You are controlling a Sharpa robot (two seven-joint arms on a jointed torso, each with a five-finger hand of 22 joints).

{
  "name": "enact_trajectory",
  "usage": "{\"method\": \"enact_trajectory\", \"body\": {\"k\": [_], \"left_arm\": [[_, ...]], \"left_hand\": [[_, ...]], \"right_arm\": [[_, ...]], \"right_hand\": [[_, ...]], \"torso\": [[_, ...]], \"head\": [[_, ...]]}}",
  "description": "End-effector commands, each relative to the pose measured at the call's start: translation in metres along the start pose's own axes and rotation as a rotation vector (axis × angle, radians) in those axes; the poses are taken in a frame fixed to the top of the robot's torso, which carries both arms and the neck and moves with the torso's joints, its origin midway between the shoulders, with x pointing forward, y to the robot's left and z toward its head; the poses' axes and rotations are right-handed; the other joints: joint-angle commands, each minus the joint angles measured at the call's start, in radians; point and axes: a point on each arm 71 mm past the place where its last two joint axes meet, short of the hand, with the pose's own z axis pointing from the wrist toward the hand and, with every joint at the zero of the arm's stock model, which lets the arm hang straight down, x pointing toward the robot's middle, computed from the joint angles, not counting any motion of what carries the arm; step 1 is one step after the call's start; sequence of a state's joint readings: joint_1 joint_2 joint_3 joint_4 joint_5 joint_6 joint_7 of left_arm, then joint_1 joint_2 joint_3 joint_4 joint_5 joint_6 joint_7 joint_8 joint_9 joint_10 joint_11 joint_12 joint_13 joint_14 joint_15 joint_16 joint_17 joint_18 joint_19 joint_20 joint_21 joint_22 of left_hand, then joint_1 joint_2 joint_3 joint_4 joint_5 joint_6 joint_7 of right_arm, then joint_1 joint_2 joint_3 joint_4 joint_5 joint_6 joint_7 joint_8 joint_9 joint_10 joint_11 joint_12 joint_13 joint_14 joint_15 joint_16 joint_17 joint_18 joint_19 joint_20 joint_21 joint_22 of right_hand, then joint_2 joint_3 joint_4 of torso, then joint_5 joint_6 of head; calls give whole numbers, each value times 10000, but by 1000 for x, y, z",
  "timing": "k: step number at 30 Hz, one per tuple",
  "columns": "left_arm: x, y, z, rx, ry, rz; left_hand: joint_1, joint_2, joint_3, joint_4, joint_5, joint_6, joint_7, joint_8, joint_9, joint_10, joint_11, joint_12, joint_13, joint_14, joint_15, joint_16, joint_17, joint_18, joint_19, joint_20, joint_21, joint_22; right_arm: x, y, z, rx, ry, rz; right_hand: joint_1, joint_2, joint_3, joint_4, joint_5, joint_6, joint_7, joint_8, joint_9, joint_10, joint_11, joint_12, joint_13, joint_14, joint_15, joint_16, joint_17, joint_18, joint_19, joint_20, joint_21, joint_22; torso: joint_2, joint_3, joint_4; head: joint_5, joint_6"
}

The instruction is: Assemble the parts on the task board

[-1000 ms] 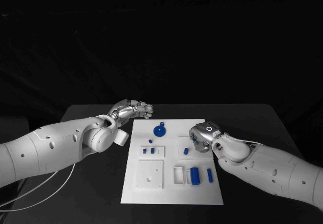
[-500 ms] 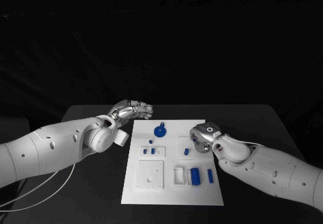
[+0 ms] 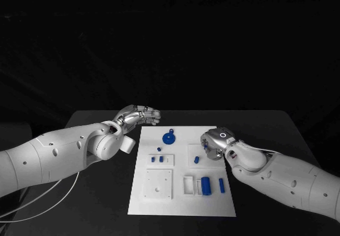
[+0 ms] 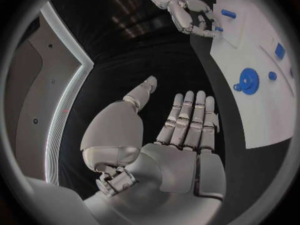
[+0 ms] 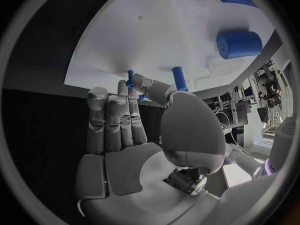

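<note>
Your right robot hand has barely shifted over the last second, hovering at the right edge of the white rectangular task board on the black desk; a thin blue peg sits by its fingertips, but I can't tell if it's pinched. Left robot hand stays flat, holding nothing, off the board's far left corner. Two small blue parts already seated in the small white plate. The thick blue cylinder lies beside its white recess.

Right hand over white task board, thumb and finger pinching a small blue peg.
</note>
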State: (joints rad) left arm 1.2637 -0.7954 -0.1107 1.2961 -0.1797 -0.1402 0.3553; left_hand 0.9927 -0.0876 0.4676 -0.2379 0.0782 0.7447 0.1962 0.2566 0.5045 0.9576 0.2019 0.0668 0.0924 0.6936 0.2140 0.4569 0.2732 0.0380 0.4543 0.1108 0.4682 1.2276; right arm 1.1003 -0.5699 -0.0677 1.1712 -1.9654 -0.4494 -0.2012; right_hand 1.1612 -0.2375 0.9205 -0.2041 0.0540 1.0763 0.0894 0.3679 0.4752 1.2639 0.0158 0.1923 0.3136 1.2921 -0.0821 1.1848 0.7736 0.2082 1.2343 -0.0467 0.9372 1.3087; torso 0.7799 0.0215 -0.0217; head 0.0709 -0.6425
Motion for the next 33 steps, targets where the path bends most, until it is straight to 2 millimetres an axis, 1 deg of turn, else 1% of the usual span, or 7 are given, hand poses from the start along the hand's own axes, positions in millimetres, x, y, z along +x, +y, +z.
{"method": "enact_trajectory", "body": {"k": [1,11,15,20,28,32,33], "left_arm": [[0,-2,0,136,-21,-132],[-1,-2,0,125,-67,-139],[-4,-1,0,130,-158,-109],[-7,-1,1,124,-327,-164],[-11,0,3,98,-505,-112],[-11,0,4,85,-664,-85],[-12,0,4,85,-692,-110]], "left_hand": [[-57,37,-20,10,5,36,109,25,-12,77,17,41,-15,89,-15,9,17,123,87,7,-30,12],[-59,36,-25,5,4,34,109,26,-14,76,18,37,-23,90,-16,7,21,124,91,5,-36,14],[-59,35,-26,3,3,33,109,26,-15,75,19,36,-26,91,-16,6,22,125,93,5,-38,15],[-55,40,-24,-1,5,33,109,28,-16,79,18,37,-30,94,-17,6,24,127,98,3,-40,17],[-26,15,-25,-36,0,34,108,33,-19,90,14,37,-45,102,-22,3,33,133,111,-1,-50,23],[-14,9,-23,-47,-4,39,106,37,-19,96,13,39,-50,106,-23,3,36,134,115,-2,-54,25],[38,-13,-14,-95,-20,52,101,49,-19,114,6,44,-60,119,-27,4,45,138,128,-6,-61,32]], "right_arm": [[-4,-1,0,18,-125,-54],[-14,-3,-4,15,-281,239],[-30,0,-7,-43,-758,851],[-54,19,-9,-530,-1440,1712],[-64,56,-4,-1392,-1346,1943],[-64,81,0,-1949,-1259,1977],[-63,87,0,-2099,-1242,1974]], "right_hand": [[27,-85,64,10,-50,83,18,54,0,714,61,9,-6,12,-74,33,-15,536,31,-65,54,187],[32,-107,76,36,-51,90,15,57,6,727,57,3,7,21,-77,32,-14,536,41,-75,65,186],[32,-111,80,46,-51,91,15,58,7,730,56,0,10,23,-78,31,-14,536,43,-77,67,185],[32,-110,92,84,-51,87,16,55,10,732,56,-11,18,26,-79,25,-15,536,47,-82,73,182],[38,-111,95,94,-51,84,16,53,11,730,56,-18,22,25,-79,20,-16,536,46,-86,76,182],[37,-103,93,104,-51,78,19,50,12,727,58,-25,24,25,-77,16,-18,536,46,-87,77,181],[37,-101,92,106,-51,76,19,50,12,726,58,-27,25,25,-77,14,-18,536,45,-88,77,181]], "torso": [[-4,2,-9],[3,-1,15],[0,3,3],[-22,11,-21],[-15,-5,15],[-1,-35,21],[-1,-41,23]], "head": [[-12,12],[-12,27],[38,31],[154,36],[504,28],[697,13],[791,-8]]}}
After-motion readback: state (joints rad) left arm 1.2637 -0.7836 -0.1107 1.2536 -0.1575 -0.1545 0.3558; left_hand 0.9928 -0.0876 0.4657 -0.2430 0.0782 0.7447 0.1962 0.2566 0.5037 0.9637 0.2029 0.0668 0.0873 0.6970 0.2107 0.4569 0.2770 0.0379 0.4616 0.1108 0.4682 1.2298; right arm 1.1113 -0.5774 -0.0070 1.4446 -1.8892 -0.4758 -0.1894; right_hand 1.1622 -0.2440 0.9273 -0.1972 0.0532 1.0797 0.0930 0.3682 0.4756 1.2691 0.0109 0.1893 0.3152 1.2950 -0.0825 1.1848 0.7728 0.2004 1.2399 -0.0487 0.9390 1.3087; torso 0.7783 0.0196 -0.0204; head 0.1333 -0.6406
